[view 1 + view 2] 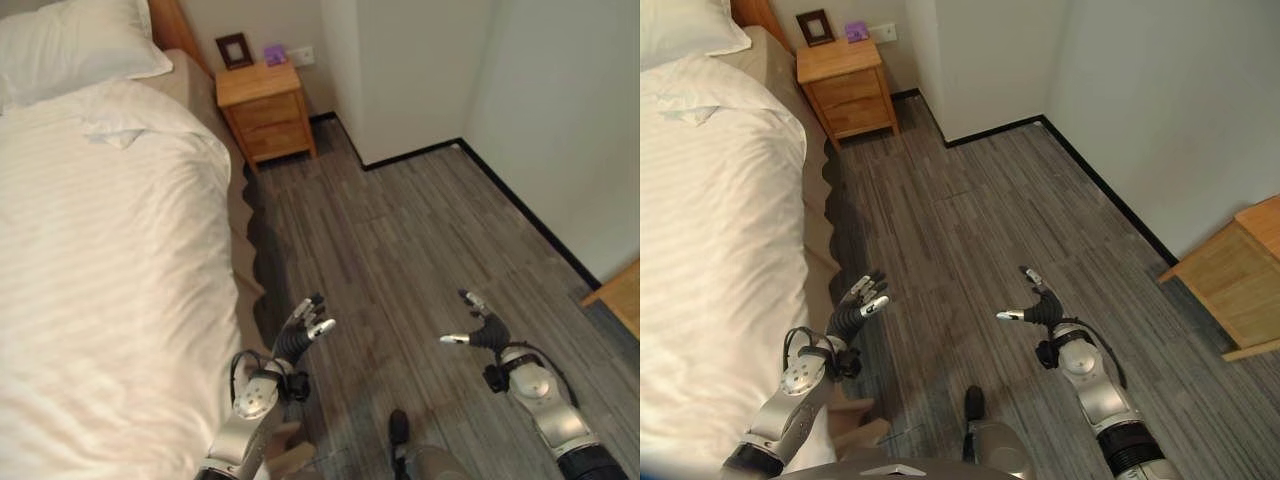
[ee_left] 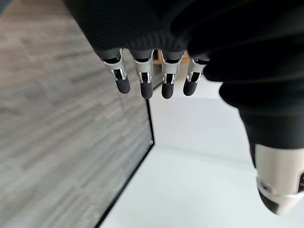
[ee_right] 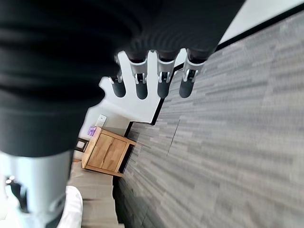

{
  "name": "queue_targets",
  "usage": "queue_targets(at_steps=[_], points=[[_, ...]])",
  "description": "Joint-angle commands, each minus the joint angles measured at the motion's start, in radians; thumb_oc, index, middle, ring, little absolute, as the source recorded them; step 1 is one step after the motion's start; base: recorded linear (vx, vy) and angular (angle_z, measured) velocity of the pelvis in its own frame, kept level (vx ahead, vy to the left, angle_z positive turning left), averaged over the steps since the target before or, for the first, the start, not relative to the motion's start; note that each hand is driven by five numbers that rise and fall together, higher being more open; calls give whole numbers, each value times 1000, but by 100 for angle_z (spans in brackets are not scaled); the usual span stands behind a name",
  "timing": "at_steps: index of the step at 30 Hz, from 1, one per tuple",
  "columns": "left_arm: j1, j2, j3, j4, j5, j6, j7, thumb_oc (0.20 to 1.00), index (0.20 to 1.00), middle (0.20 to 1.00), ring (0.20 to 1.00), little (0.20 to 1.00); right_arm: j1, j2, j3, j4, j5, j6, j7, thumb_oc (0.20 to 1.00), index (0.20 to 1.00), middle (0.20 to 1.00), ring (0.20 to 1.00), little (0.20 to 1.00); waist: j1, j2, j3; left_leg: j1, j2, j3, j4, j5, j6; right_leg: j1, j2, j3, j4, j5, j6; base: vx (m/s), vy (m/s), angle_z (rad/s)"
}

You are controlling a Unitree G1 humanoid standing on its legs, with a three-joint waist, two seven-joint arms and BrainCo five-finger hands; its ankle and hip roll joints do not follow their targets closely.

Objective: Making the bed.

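The bed fills the left of the eye views, covered by a white striped duvet (image 1: 110,270) that lies fairly smooth, with a small fold near its top corner (image 1: 115,130). A white pillow (image 1: 70,45) rests at the head. A tan mattress side (image 1: 235,210) shows below the duvet's edge. My left hand (image 1: 300,335) hovers over the floor just beside the bed's edge, open and holding nothing. My right hand (image 1: 482,328) hangs over the wooden floor further right, also open and empty, its fingers (image 3: 161,80) straight in the right wrist view.
A wooden nightstand (image 1: 265,105) stands by the bed's head with a dark picture frame (image 1: 234,50) and a small purple object (image 1: 274,53) on top. A white wall corner (image 1: 400,90) juts out beyond it. Another wooden piece (image 1: 1235,270) sits at the right.
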Motion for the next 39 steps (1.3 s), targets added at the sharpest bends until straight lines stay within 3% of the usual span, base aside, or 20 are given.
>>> queue_targets(at_steps=[1, 5, 7, 9, 10, 12, 13, 14, 15, 16, 17, 18, 19, 22, 23, 27, 31, 34, 39], points=[[-22, -38, 44, -47, -35, -60, 43, 1000, 1000, 1000, 1000, 1000, -8, -65, 8, -118, -29, -45, -9, 1000, 1000, 1000, 1000, 1000, 41, 60, 34, 42, 2, 80, -400, -56, -18, 144, -100, -52, -49, -108, 96, 294, -55, -94], [-25, -53, 83, -18, -4, -71, 115, 1000, 1000, 1000, 1000, 1000, 0, -62, -6, -122, -50, -46, -46, 1000, 1000, 1000, 1000, 1000, 59, 65, 2, 86, 3, 218, -786, -47, -3, 215, -101, -116, -41, -182, 111, 334, 25, 13], [-29, -51, 105, -4, 21, -65, 157, 1000, 1000, 1000, 1000, 1000, 3, -50, -32, -120, -79, -38, -89, 1000, 1000, 1000, 1000, 1000, 45, 66, -15, 84, 85, 382, -935, 5, -44, 273, -106, -198, -23, -239, 127, 444, 30, 51], [-22, -43, 122, -4, 40, -58, 174, 1000, 1000, 1000, 1000, 1000, 3, -35, -43, -126, -98, -26, -107, 1000, 1000, 1000, 1000, 1000, 31, 67, -35, 146, 129, 488, -1028, 37, -40, 284, -110, -268, 17, -250, 144, 418, 69, 81], [-9, -43, 137, -4, 32, -58, 188, 1000, 1000, 1000, 1000, 1000, 16, -21, -45, -139, -103, -22, -109, 1000, 1000, 1000, 1000, 1000, 35, 61, -48, 159, 107, 480, -1050, 50, -28, 304, -117, -282, 41, -257, 159, 491, 138, 83], [6, -46, 136, 15, 44, -47, 202, 1000, 1000, 1000, 1000, 1000, 41, 2, -46, -149, -139, -9, -106, 1000, 1000, 1000, 1000, 1000, 42, 34, -75, 176, 46, 429, -1065, 33, 5, 304, -175, -318, 145, -226, 203, 425, 172, 121], [6, -46, 136, 15, 44, -47, 202, 1000, 1000, 1000, 1000, 1000, 42, 2, -46, -149, -139, -9, -106, 1000, 1000, 1000, 1000, 1000, 42, 33, -76, 176, 45, 429, -1066, 33, 6, 304, -176, -319, 146, -227, 203, 320, 186, 159], [12, -48, 138, 24, 58, -34, 206, 1000, 1000, 1000, 1000, 1000, 38, 13, -39, -143, -159, 0, -103, 1000, 1000, 1000, 1000, 1000, 45, 22, -84, 203, 14, 425, -1089, 18, 29, 290, -211, -328, 221, -185, 237, 425, 275, 125], [24, -40, 145, 27, 89, -25, 208, 1000, 1000, 1000, 1000, 1000, 34, 27, -30, -150, -170, 11, -102, 1000, 1000, 1000, 1000, 1000, 37, 12, -75, 268, -39, 389, -1141, -5, 65, 223, -274, -315, 416, -47, 270, 523, 328, 67], [25, -35, 152, 29, 100, -24, 214, 1000, 1000, 1000, 1000, 1000, 32, 36, -26, -148, -172, 13, -107, 1000, 1000, 1000, 1000, 1000, 29, 9, -68, 299, -58, 367, -1168, -9, 78, 179, -294, -294, 504, -22, 274, 459, 213, 98], [15, -23, 163, 30, 99, -25, 225, 1000, 1000, 1000, 1000, 1000, 25, 54, -24, -147, -167, 14, -120, 1000, 1000, 1000, 1000, 1000, 21, 23, -47, 326, -39, 334, -1184, -14, 86, 97, -297, -272, 580, -14, 248, 248, 51, 130], [15, -23, 162, 30, 99, -25, 225, 1000, 1000, 1000, 1000, 1000, 25, 53, -24, -146, -166, 14, -121, 1000, 1000, 1000, 1000, 1000, 18, 16, -50, 332, -51, 318, -1186, -33, 83, 99, -305, -260, 590, -28, 262, 190, -103, 199], [-5, -18, 164, 39, 85, -27, 234, 1000, 1000, 1000, 1000, 1000, 7, 66, -17, -144, -156, 21, -133, 1000, 1000, 1000, 1000, 1000, 10, 29, -23, 339, -26, 274, -1186, -20, 73, 23, -286, -231, 533, -83, 214, 95, -91, 162], [-8, -17, 165, 41, 80, -27, 231, 1000, 1000, 1000, 1000, 1000, 1, 72, -13, -143, -150, 26, -133, 1000, 1000, 1000, 1000, 1000, 2, 27, -17, 343, -25, 244, -1184, -23, 62, 24, -272, -219, 470, -120, 206, 120, -142, 121], [-12, -13, 165, 57, 80, -27, 225, 1000, 1000, 1000, 1000, 1000, -10, 80, -4, -139, -137, 26, -137, 1000, 1000, 1000, 1000, 1000, -11, 27, -16, 347, -23, 189, -1191, -24, 48, 5, -213, -145, 323, -158, 192, 244, -193, 67], [-20, -9, 170, 91, 83, -26, 201, 1000, 1000, 1000, 1000, 1000, -6, 85, 2, -120, -123, 32, -133, 1000, 1000, 1000, 1000, 1000, -38, 12, -16, 352, -57, 51, -1192, -41, 30, -15, -123, 67, 92, -112, 190, 252, -203, 129], [-13, 13, 191, 136, 108, -17, 176, 1000, 1000, 1000, 1000, 1000, -2, 87, 23, -81, -108, 29, -108, 1000, 1000, 1000, 1000, 1000, -67, 14, -17, 383, -74, -91, -1192, -62, 22, -78, -62, 215, 23, -40, 203, 215, -230, 146], [-18, 24, 204, 146, 113, -24, 161, 1000, 1000, 1000, 1000, 1000, -12, 89, 28, -67, -96, 21, -98, 1000, 1000, 1000, 1000, 1000, -72, 7, -20, 412, -76, -143, -1189, -80, 15, -55, -64, 242, -1, -29, 192, 154, -219, 94], [12, 19, 232, 143, 97, -25, 155, 1000, 1000, 1000, 1000, 1000, -14, 80, 32, -38, -63, 12, -82, 1000, 1000, 1000, 1000, 1000, -81, 17, -58, 433, -44, -140, -1150, -112, 1, 14, -64, 235, -40, -15, 180, 178, -223, 40]])
